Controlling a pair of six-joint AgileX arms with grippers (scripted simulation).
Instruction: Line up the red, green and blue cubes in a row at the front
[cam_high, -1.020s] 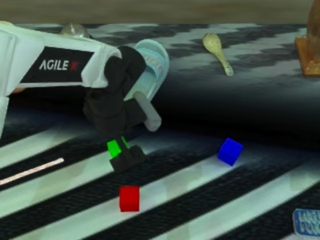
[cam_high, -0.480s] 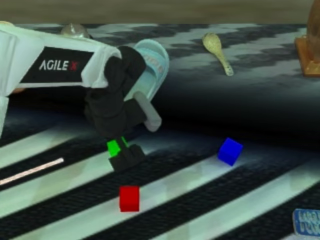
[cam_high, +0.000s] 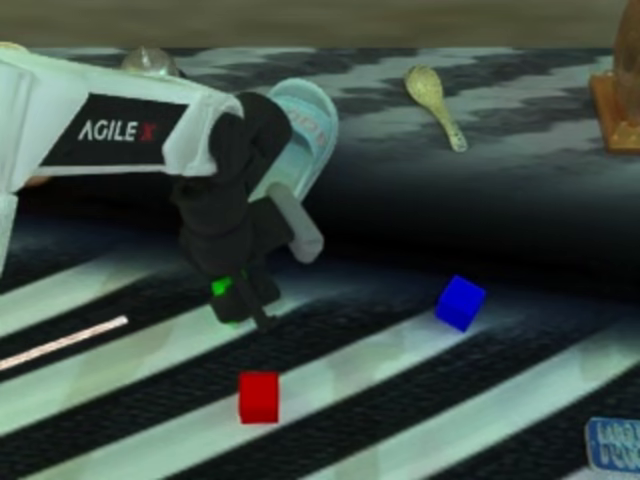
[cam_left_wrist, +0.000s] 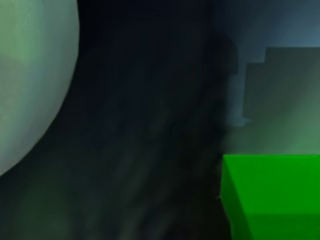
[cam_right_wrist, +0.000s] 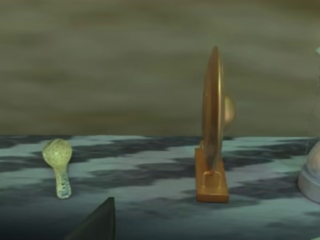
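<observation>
My left gripper (cam_high: 240, 302) reaches down at the table's front left and is shut on the green cube (cam_high: 218, 288), of which only a sliver shows between the black fingers. In the left wrist view the green cube (cam_left_wrist: 275, 195) fills the near corner. The red cube (cam_high: 259, 397) lies on the cloth just in front of that gripper, apart from it. Off to the right, the blue cube (cam_high: 460, 302) sits slightly turned. My right arm is out of the top view; in its wrist view a single dark fingertip (cam_right_wrist: 102, 220) shows with nothing against it.
A pale-blue slipper (cam_high: 305, 130) lies behind the left arm. A speckled spoon (cam_high: 436, 100) rests at the back, a bronze disc on a wooden stand (cam_high: 620, 100) at the back right. A thin pale rod (cam_high: 65, 343) lies front left, a blue-white object (cam_high: 612, 442) front right.
The left gripper's fingers have drawn together over the green cube, which is now nearly covered. The red and blue cubes have not moved.
</observation>
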